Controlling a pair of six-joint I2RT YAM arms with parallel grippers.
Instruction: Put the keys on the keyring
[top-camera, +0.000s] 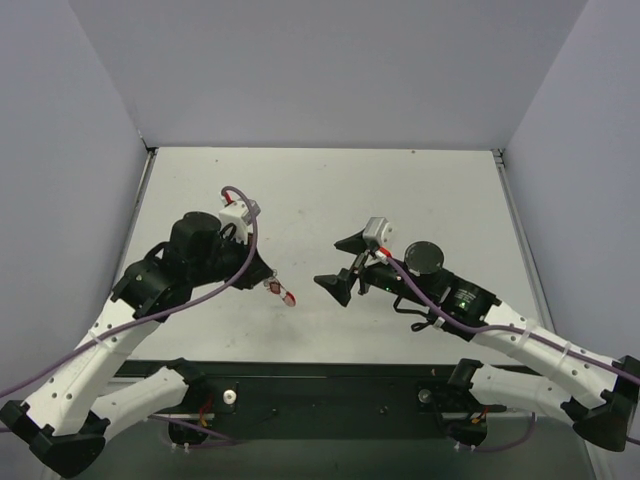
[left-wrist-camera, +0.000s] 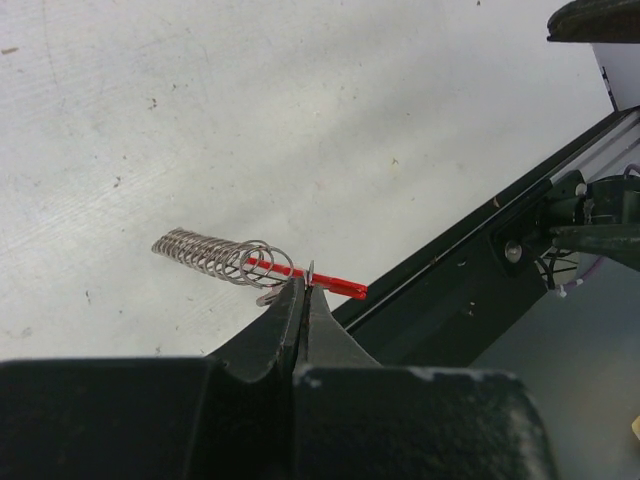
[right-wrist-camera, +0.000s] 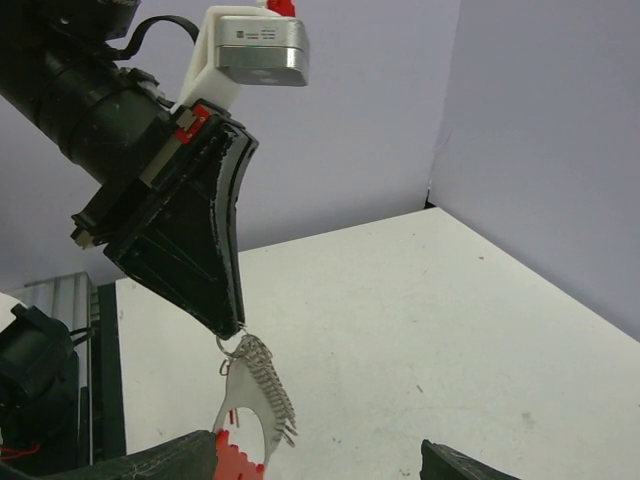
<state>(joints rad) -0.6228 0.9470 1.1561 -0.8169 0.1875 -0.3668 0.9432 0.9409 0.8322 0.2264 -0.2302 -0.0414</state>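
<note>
Closest in the left wrist view, the left gripper (left-wrist-camera: 304, 292) fills the bottom of the frame. Its black jaws are pressed together on the keyring (left-wrist-camera: 225, 258), pinching it at a small wire loop. The silvery coil runs to the left of the tips above the white counter (left-wrist-camera: 300, 100), and the red part pokes out to their right. From above, that gripper sits left of centre, with the keyring hanging just right of its tip. In the right wrist view the keyring dangles below the left gripper's tip at lower left, where the coil and a flat silver strip hang down to a red part at the bottom edge. Whether that strip is the key cannot be told. Right of centre from above, the right gripper (top-camera: 343, 265) is spread wide with nothing between its fingers.
</note>
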